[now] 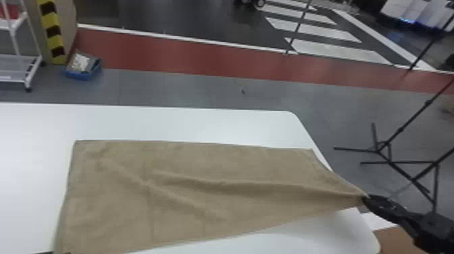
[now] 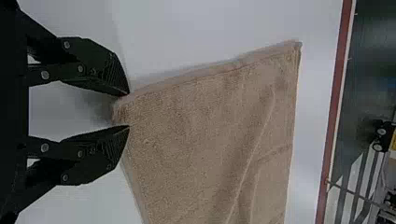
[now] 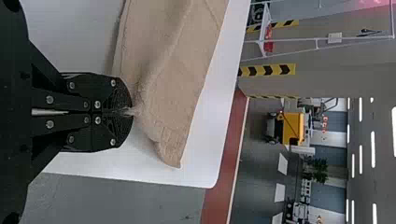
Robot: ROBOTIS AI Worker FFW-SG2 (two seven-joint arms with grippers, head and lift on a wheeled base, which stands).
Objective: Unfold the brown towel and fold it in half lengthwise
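yellow vehicle [image 3: 293,128] beyond brown towel [image 3: 180,88]

I look through the right wrist view and see my right gripper [image 1: 366,198] pinching a bit of the brown towel [image 3: 173,93], its black fingers [image 3: 116,93] pressed together. The towel bunches up there and runs off to the left over the white table [image 3: 205,158]. One loose corner lies a bit farther away. Past the table's far edge is a red strip [image 3: 229,140], then a yellow thing [image 3: 293,128], maybe a truck.
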